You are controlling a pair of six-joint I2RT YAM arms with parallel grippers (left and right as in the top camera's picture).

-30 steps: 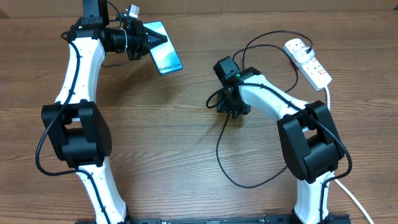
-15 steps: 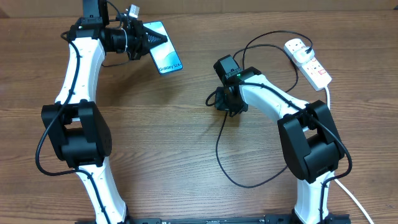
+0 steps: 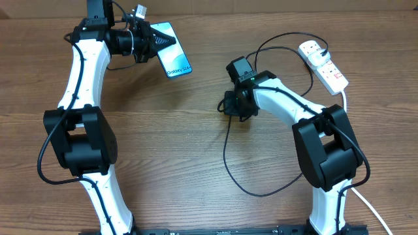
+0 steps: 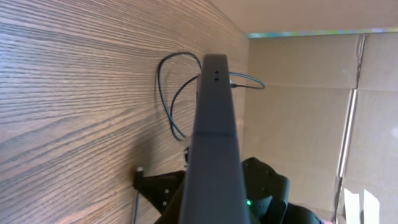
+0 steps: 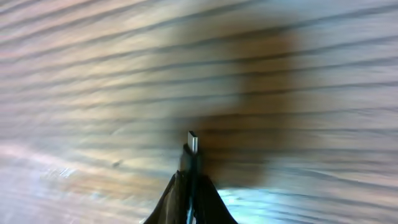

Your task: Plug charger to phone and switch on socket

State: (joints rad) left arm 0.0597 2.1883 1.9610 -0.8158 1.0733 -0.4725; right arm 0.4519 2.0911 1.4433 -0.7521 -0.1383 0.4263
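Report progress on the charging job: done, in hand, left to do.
Done: left gripper grips the phone; right gripper pinches the charger just behind its tip; its plug looks seated in the socket. In hand: tip and phone are held well apart. Left: insert tip, switch socket on.

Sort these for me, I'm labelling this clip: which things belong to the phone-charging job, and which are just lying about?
Job in hand: phone, held by the left gripper; charger, its tip in the right gripper; socket.
Not part of it: wooden table; cardboard wall.
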